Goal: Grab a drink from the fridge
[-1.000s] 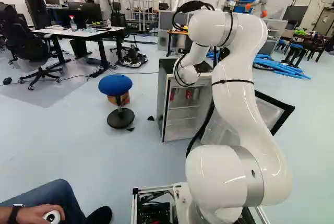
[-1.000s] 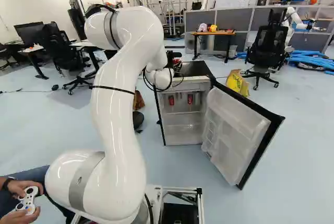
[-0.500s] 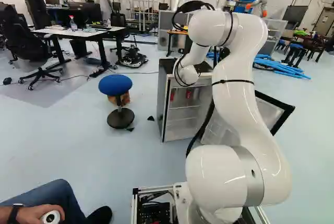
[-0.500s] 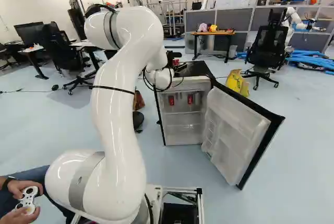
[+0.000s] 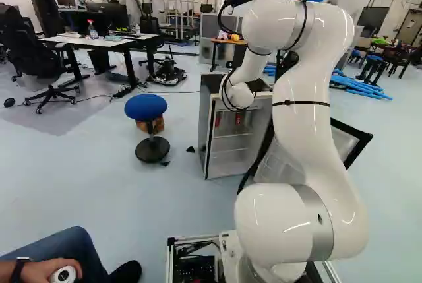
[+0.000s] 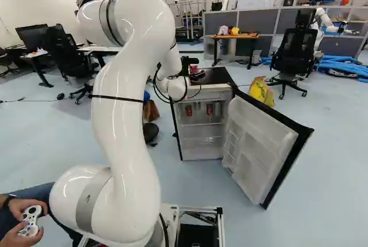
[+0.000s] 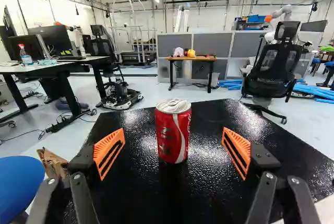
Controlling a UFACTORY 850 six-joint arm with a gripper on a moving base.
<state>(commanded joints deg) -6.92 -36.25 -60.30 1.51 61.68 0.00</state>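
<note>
Three red cans [image 7: 173,131], one fridge [image 6: 216,75]

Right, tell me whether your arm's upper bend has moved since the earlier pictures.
Yes: in the left base view the upper bend has shifted right and slightly up, judged against the lowest joint.

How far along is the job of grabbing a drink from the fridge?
Done: the fridge door is open, and a red soda can stands on the fridge's black top. In hand: nothing; the gripper is open, clear of the can. Left, probably: shutting the door, or gripping the can if it must go elsewhere.
</note>
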